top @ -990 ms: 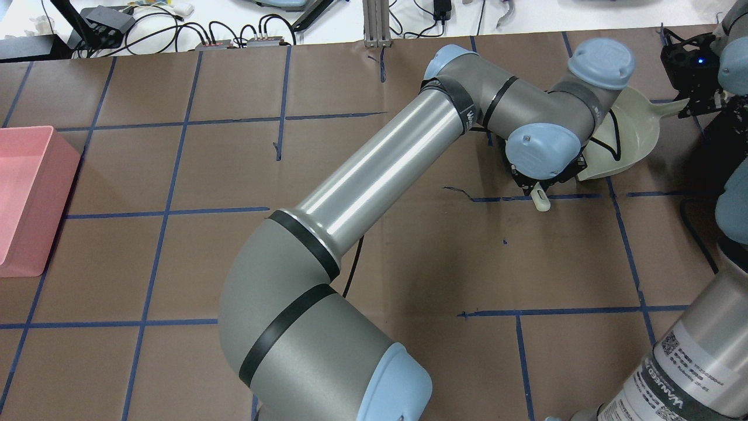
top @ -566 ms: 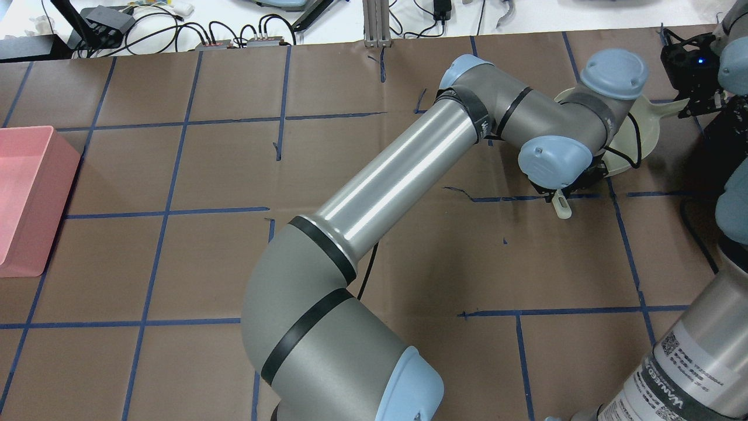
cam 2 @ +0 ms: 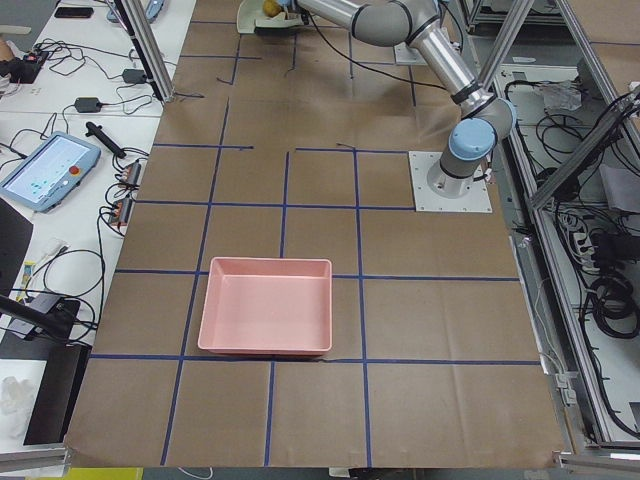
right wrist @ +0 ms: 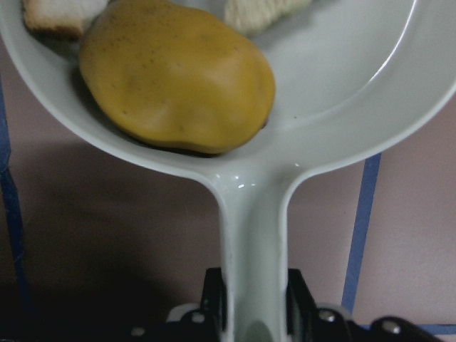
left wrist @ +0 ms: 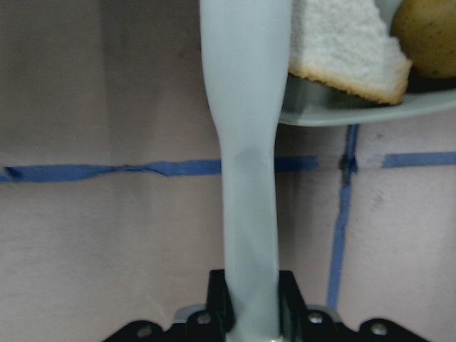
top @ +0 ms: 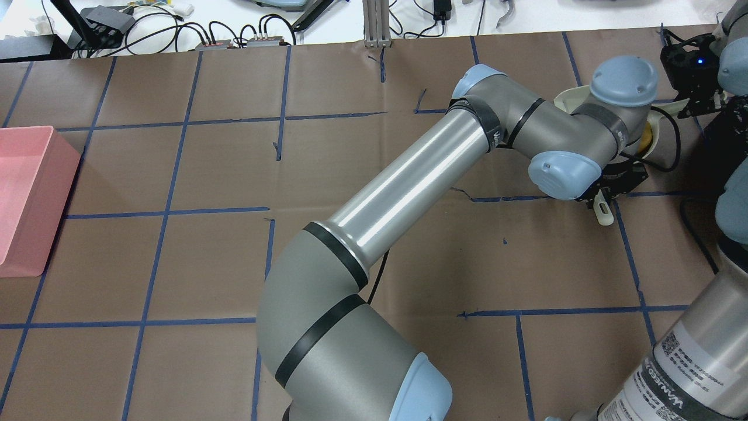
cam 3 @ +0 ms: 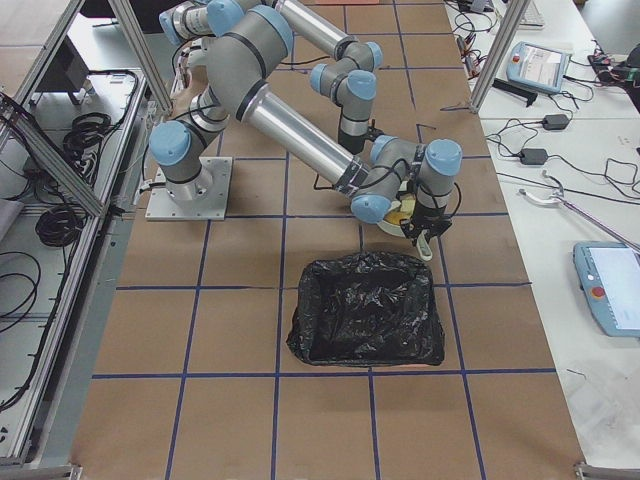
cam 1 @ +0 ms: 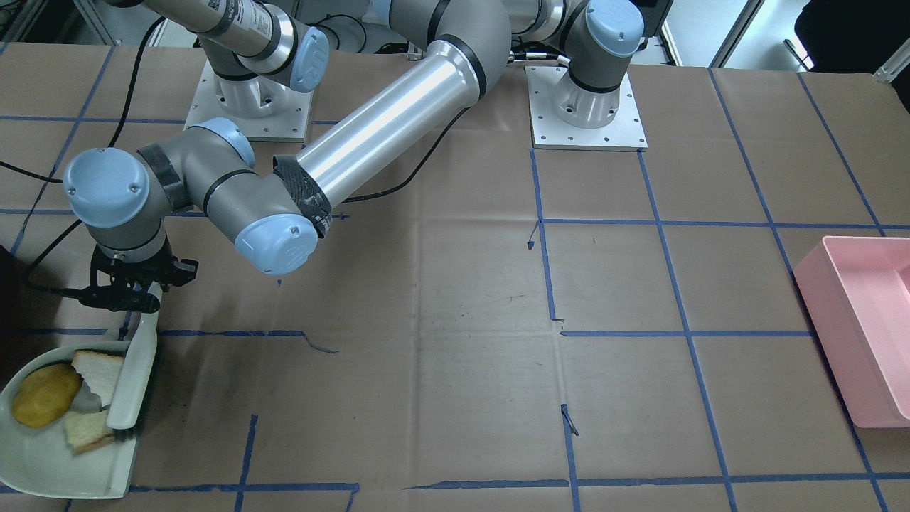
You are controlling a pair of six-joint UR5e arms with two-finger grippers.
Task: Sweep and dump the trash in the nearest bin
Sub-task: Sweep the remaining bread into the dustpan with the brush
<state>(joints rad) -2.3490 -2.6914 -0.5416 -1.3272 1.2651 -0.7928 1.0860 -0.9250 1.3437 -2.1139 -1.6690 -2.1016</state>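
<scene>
- A black bag-lined bin sits on the brown paper-covered desk at the robot's right end, just beside the pale green dustpan.
- The right fingers are clamped on the dustpan's handle, one on each side of it. The pan spreads away from that wrist.
- The dustpan shows at the lower left edge of the front-facing view, and all the trash lies inside it.
- The yellow lump lies deepest in the pan, close to where the handle joins.
- The first bread piece and the second bread piece lie just right of the lump, nearer the pan's open mouth.
- A pale brush lies along the mouth of the pan with its head against the two bread pieces. Its handle runs up toward the wrist above it.
- The left fingers are closed tight on the end of the brush handle, which fills the gap between them.
- The left arm reaches across the desk from its base plate to that corner.
- A pink bin sits at the far right edge, well apart from the dustpan and both arms' fingers.
</scene>
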